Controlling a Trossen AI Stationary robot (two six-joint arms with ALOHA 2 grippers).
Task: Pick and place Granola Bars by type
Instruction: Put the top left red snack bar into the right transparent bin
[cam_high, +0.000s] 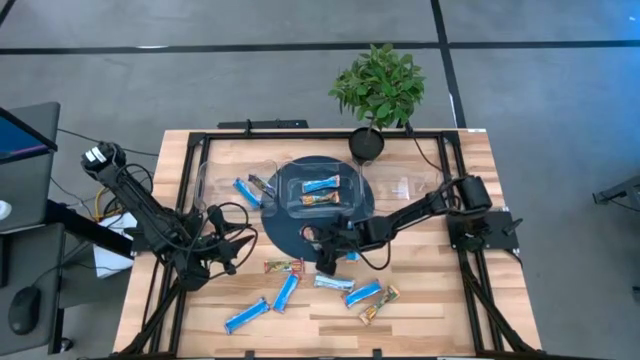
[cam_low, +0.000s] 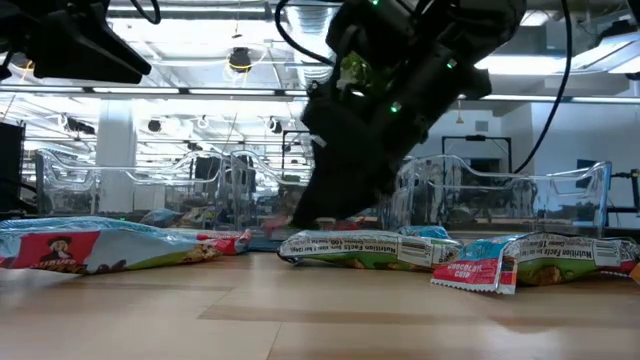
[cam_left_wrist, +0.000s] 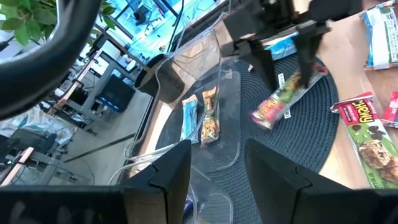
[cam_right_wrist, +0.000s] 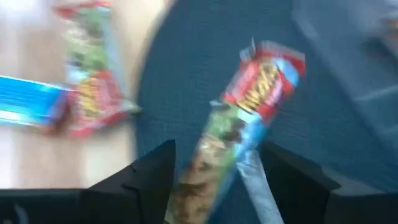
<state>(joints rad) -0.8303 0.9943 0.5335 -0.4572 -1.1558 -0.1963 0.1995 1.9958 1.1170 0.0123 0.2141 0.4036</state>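
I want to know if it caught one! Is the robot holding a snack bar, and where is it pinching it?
The right gripper has a red-and-green granola bar between its fingers, over the dark mat, near the bar's one end. Whether it is pinched or just released cannot be told. The left gripper holds nothing.

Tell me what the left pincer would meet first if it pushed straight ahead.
Probably the clear plastic tray holding two granola bars; it sits just beyond the left pincer, though depth is hard to judge.

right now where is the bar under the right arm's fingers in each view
high view: bar hidden beneath the right gripper, at the dark round mat's near edge.
low view: can't pick it out behind the arm.
left wrist view: bar lies on the mat, centre-right.
right wrist view: bar in the middle, between the fingers.
shared landmark: the mat.
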